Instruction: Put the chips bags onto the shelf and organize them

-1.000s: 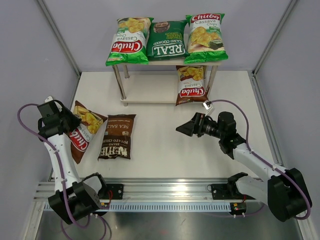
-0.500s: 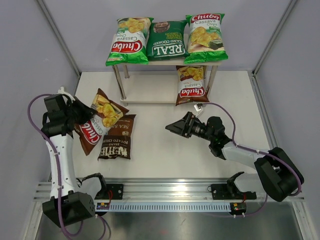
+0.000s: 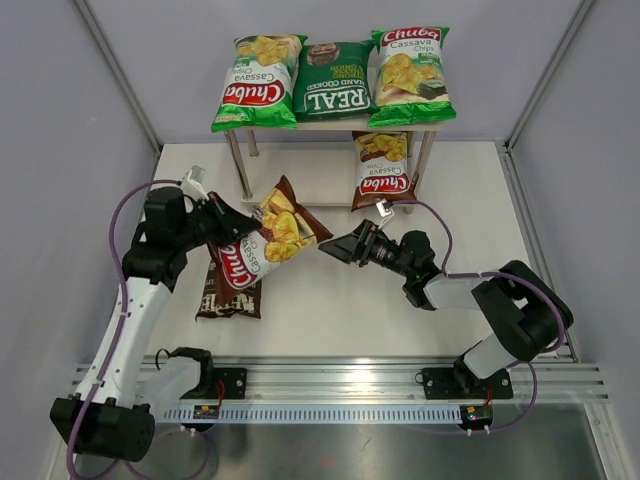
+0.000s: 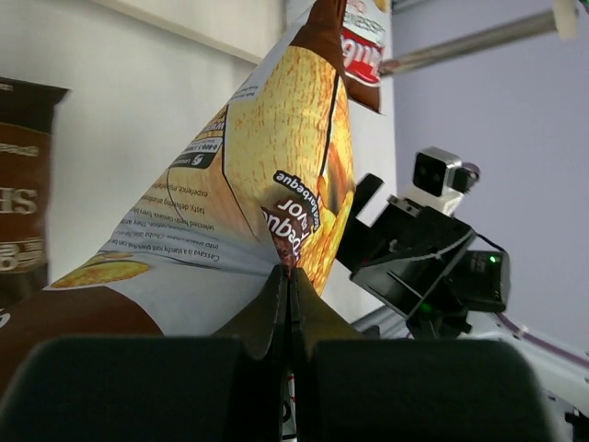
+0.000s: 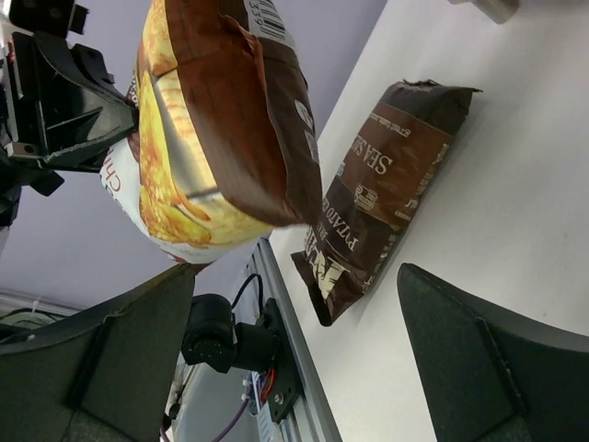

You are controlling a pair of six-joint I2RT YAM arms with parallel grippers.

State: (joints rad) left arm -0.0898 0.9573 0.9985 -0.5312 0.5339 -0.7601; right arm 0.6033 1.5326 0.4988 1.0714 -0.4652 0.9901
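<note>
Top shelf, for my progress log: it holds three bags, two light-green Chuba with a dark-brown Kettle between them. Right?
No. The top external view shows the dark-green REAL bag between the two light-green Chuba bags on the top shelf; the Kettle bag lies on the table.

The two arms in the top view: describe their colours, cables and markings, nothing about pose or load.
Both the left arm and right arm have white links between bulky black joint housings, with a purple cable looping along each. The left gripper and right gripper are matte black with wedge-shaped fingers. A small green light glows on the right wrist.
</note>
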